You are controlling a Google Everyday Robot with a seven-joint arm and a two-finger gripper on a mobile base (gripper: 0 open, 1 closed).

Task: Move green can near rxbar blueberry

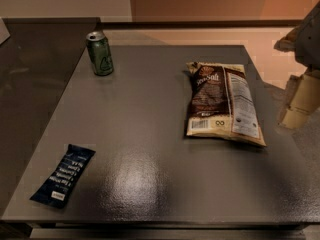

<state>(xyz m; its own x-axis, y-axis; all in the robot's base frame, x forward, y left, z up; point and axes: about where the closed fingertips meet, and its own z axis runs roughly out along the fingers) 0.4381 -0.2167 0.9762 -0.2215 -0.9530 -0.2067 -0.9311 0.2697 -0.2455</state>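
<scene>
The tool hung beside the table, grip unclear, and the far-off green can was not yet by the rxbar blueberry.

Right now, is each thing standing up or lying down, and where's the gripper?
green can: standing upright, far left of the table.
rxbar blueberry: lying flat, near front left corner.
chip bag: lying flat, right side.
gripper: past the right edge, touching nothing.

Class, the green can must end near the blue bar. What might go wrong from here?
The green can stands upright near the far left edge of the table; a clumsy grasp might tip it off. The gripper is beyond the right edge, so reaching across might drag the chip bag.
</scene>
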